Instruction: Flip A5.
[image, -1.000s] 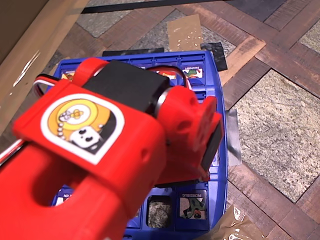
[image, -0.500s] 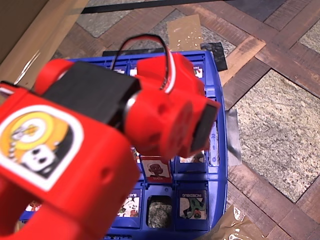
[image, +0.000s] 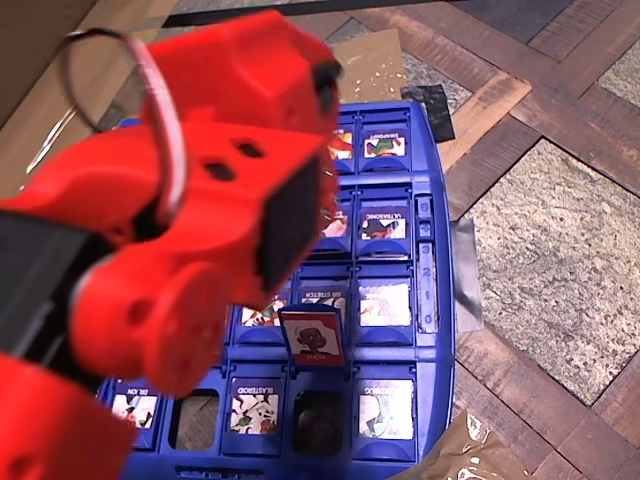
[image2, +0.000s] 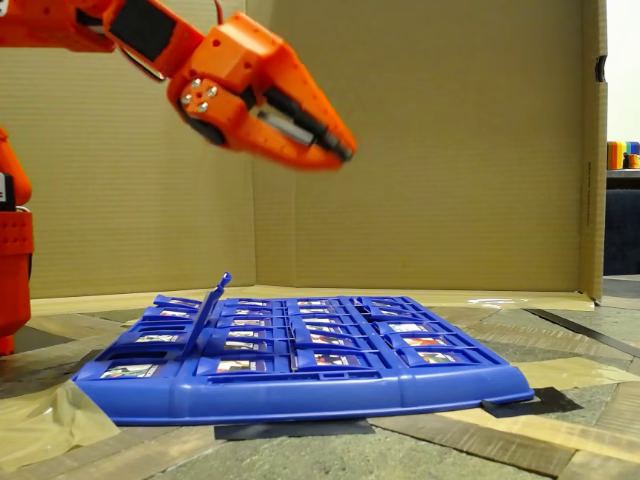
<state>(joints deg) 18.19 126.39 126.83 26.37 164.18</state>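
Overhead view: arm (image: 170, 250) now risen towards the camera and drawn back to the left, uncovering the right-hand columns of the blue board (image: 440, 330) that it hid a second ago; half a second ago still spread across the board's middle.

Fixed view: gripper (image2: 340, 150) high above the board (image2: 300, 395), well apart from every tile, pointing down and to the right; jaws pressed together, pinching nothing.

Judged a withdrawal after contact, not an approach; flip probably made already, though not provable from these pictures.

A5 (image: 385, 301), identified with some doubt: the red portrait tile in the second column from the right of the overhead view; standing upright, portrait face in view.

Long axis of A5 upright; hinge edge not discernible.

A5 seen edge-on in the fixed view as a tilted blue flap (image2: 208, 305).
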